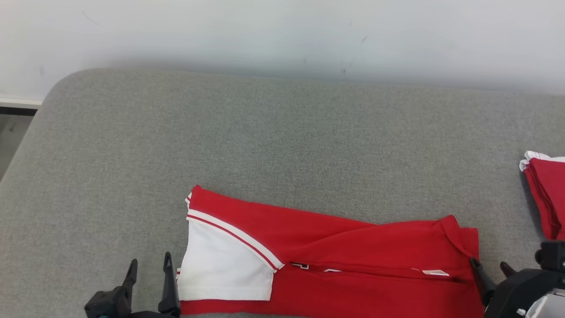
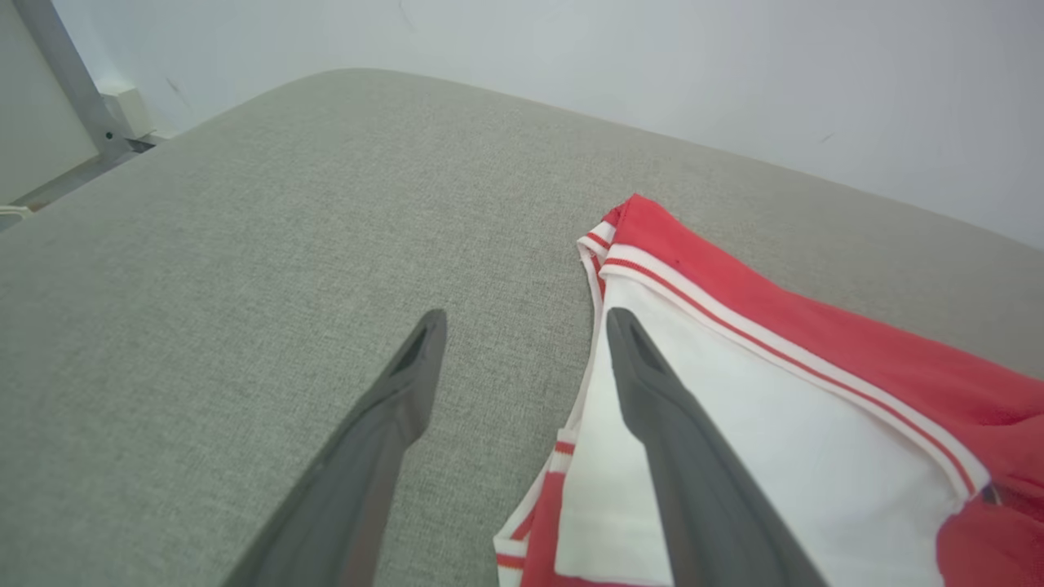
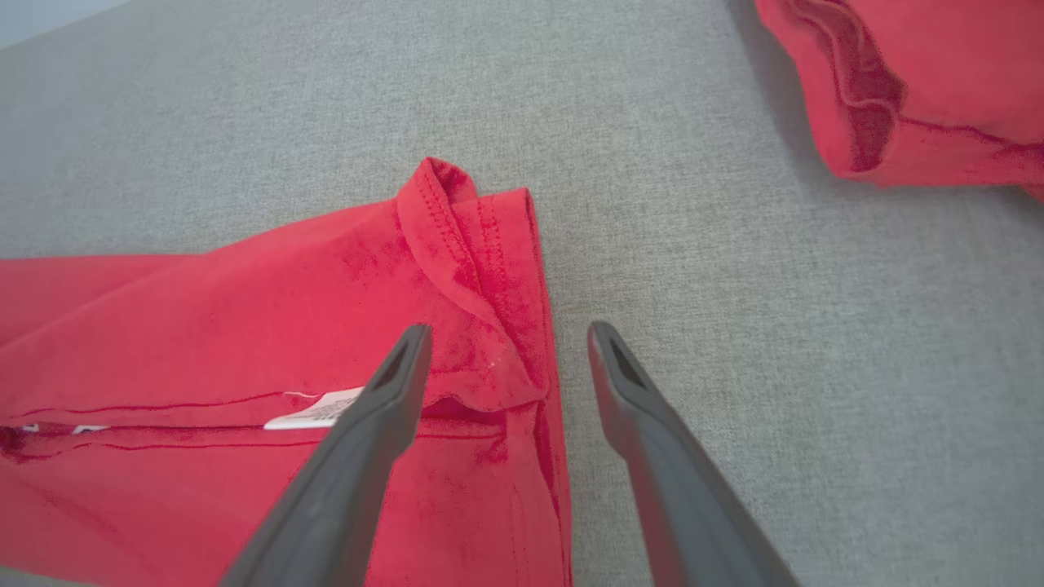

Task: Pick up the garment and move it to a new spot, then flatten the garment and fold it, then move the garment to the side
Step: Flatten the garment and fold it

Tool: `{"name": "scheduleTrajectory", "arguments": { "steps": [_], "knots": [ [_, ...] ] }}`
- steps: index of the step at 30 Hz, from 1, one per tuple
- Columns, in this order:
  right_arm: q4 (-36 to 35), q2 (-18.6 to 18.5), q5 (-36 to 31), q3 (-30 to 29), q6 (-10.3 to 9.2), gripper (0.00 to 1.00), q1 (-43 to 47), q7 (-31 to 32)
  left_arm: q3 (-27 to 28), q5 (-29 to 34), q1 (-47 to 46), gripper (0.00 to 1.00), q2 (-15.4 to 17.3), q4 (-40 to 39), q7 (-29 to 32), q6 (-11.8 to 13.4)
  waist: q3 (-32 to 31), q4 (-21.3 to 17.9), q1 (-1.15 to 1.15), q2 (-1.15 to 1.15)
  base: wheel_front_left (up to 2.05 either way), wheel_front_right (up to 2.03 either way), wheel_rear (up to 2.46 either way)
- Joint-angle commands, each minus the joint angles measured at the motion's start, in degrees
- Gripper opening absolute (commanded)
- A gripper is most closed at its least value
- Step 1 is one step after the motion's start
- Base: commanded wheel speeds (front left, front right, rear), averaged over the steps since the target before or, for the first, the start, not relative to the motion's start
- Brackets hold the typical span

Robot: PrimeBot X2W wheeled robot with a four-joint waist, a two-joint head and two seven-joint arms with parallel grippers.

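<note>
The garment (image 1: 335, 256) is a red shirt with a white sleeve panel, folded into a long band along the near edge of the grey cushion (image 1: 282, 141). My left gripper (image 1: 150, 267) stands open at the band's left end. One finger hangs over the white panel (image 2: 734, 440), the other over bare fabric of the cushion. My right gripper (image 1: 490, 267) is open at the band's right end. Its fingers straddle the red hem (image 3: 522, 326), holding nothing. A white label (image 3: 314, 412) shows at the fold line.
A second folded red garment (image 1: 547, 194) lies at the cushion's right edge, also seen as red cloth (image 3: 905, 90) at the top right of the right wrist view. A pale wall (image 1: 282, 35) runs behind. The cushion's rounded corner and floor (image 1: 13, 132) are at far left.
</note>
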Motion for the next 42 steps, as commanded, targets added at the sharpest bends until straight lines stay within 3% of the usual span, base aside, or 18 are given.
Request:
{"name": "scheduleTrajectory", "arguments": {
  "steps": [1,8,13,16,21,27,34,42],
  "knots": [
    [-0.8,0.6,0.8,-0.8,0.01,1.00,0.7,-1.9,0.6,1.1,1.2,1.00,0.6,-0.8,-0.8,-0.5,-0.9,0.3,0.00,0.00,0.00,0.00,0.00],
    [-0.1,1.4,5.0,-0.5,0.02,1.00,2.4,-17.1,7.3,10.5,5.0,1.00,0.2,-10.8,-1.5,-2.8,-3.8,-0.4,0.00,0.00,0.00,0.00,0.00],
    [4.9,1.4,7.4,3.2,0.01,1.00,3.4,-29.8,13.6,15.1,9.2,1.00,-2.9,-17.8,-1.5,-7.3,-5.9,-1.9,0.00,0.00,0.00,0.00,0.00],
    [9.5,1.4,6.0,4.8,0.01,1.00,2.4,-33.0,16.3,16.5,11.1,1.00,-4.7,-19.7,-1.5,-10.8,-6.4,-2.7,0.00,0.00,0.00,0.00,0.00],
    [17.8,1.4,1.3,4.7,0.01,1.00,-3.2,-31.4,18.9,18.4,12.7,1.00,-7.3,-20.5,-1.5,-15.6,-6.2,-3.2,0.00,0.00,0.00,0.00,0.00],
    [28.1,1.4,-5.0,1.7,0.02,1.00,-11.1,-25.6,20.2,20.5,13.2,1.00,-10.0,-20.4,-1.5,-19.1,-4.8,-1.8,0.00,0.00,0.00,0.00,0.00],
    [33.4,1.4,-9.2,-2.2,0.01,1.00,-14.3,-20.9,20.4,21.2,12.4,1.00,-11.2,-19.5,-1.5,-20.6,-3.5,-0.1,0.00,0.00,0.00,0.00,0.00],
    [36.6,2.3,-2.3,4.1,0.16,1.00,-12.0,-10.9,21.6,21.6,11.4,1.00,-12.0,-18.6,-1.5,-21.7,-2.9,0.4,0.00,0.00,0.00,0.00,0.00]
  ]
}}
